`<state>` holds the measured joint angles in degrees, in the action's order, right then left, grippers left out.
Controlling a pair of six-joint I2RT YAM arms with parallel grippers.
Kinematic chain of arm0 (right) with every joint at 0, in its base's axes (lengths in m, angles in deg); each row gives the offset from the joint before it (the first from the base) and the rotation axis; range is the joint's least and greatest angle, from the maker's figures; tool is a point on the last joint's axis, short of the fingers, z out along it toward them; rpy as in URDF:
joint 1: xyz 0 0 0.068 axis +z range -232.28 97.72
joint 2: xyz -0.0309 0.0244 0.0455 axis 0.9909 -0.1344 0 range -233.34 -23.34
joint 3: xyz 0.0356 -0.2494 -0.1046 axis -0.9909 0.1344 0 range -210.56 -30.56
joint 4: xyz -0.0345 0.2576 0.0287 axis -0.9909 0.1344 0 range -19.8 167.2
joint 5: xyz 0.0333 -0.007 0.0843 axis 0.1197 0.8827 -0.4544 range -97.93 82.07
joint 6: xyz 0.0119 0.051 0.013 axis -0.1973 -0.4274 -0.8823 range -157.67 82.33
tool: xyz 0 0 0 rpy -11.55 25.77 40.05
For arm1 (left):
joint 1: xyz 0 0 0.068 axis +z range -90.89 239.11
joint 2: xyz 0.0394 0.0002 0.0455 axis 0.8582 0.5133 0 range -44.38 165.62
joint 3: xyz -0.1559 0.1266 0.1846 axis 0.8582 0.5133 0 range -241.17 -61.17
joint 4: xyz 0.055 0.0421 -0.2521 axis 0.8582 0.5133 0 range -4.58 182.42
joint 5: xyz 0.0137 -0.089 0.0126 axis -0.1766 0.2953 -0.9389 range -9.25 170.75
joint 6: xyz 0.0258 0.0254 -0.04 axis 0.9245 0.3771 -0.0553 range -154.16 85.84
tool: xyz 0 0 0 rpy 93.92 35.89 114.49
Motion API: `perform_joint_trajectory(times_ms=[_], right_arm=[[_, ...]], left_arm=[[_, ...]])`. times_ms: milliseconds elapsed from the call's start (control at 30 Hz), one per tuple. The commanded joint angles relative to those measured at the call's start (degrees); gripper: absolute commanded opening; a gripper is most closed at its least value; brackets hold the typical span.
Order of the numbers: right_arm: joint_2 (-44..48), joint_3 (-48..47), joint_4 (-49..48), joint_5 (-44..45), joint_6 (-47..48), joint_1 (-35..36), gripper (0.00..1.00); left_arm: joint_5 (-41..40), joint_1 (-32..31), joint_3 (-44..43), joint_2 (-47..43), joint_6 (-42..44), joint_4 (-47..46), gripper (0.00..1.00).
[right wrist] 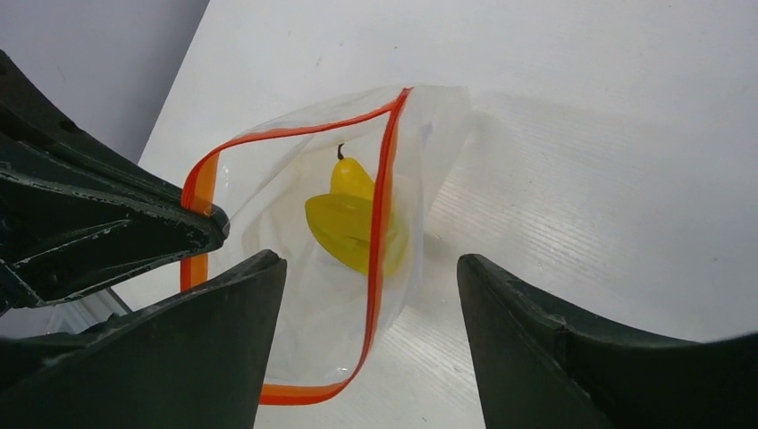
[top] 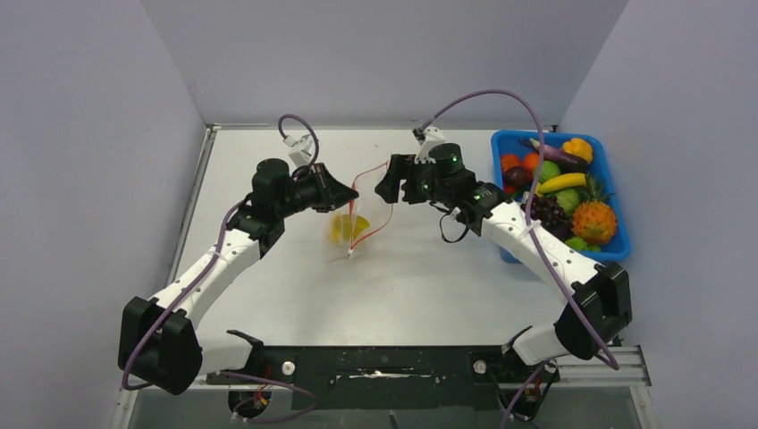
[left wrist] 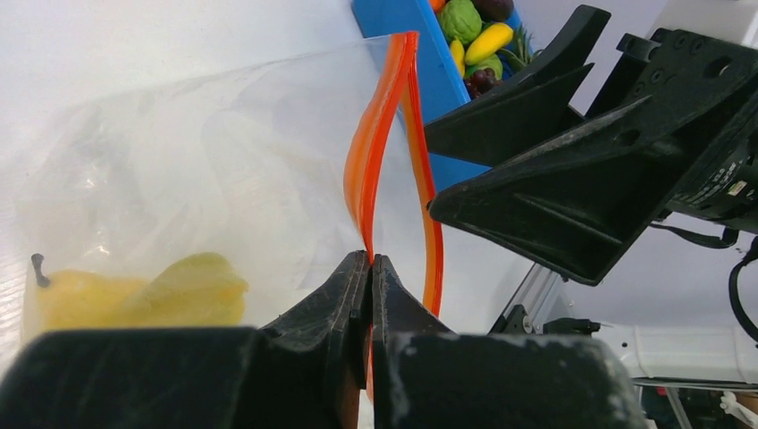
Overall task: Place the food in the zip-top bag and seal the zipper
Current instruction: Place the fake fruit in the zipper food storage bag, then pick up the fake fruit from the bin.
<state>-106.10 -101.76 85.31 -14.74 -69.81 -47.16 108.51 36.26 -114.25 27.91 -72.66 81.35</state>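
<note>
The clear zip-top bag [top: 362, 219] stands mid-table with its mouth held open. Its red zipper [top: 375, 192] forms a loop; it also shows in the right wrist view [right wrist: 380, 232] and the left wrist view [left wrist: 375, 152]. A yellow toy food piece [right wrist: 353, 219] lies inside the bag [left wrist: 179, 179], also seen through the plastic in the left wrist view [left wrist: 134, 295]. My left gripper [left wrist: 370, 259] is shut on the zipper's left side. My right gripper [right wrist: 371, 277] is open and empty, just above the right side of the bag's mouth. More food [top: 563, 192] fills the bin.
A blue bin [top: 617, 197] of toy fruits and vegetables stands at the right edge of the table, beside my right arm. Walls close in the left, back and right sides. My two grippers are close together over the bag.
</note>
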Motion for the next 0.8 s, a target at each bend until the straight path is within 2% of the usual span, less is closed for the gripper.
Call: perform_joint_trajectory(times_ms=[0, 100, 200, 367, 533, 767], right_arm=[[3.6, -3.7, 1.7, 2.3, 2.3, -3.0, 0.77], [5.5, -3.1, 2.9, 1.8, 2.0, -7.8, 0.84], [7.7, -2.7, 4.0, 2.5, 3.1, -12.2, 0.86], [8.9, -4.9, 9.5, 9.0, 7.4, -17.3, 0.88], [7.2, -7.0, 15.2, 19.2, 10.5, -21.7, 0.85], [1.2, -9.2, 17.1, 24.4, 13.3, -30.5, 0.71]], left_arm=[[-0.7, -0.3, -1.1, 0.0, 2.8, -2.2, 0.00], [-3.4, -0.3, -1.9, -0.4, 4.8, -0.1, 0.00], [-4.9, -0.4, -2.7, -0.9, 7.0, 2.5, 0.00], [-7.4, -0.4, -4.0, -1.9, 10.9, 6.2, 0.00], [-8.9, -0.4, -2.8, -3.8, 13.0, 7.4, 0.00], [-9.0, -0.6, -1.0, -5.4, 13.9, 7.0, 0.00]])
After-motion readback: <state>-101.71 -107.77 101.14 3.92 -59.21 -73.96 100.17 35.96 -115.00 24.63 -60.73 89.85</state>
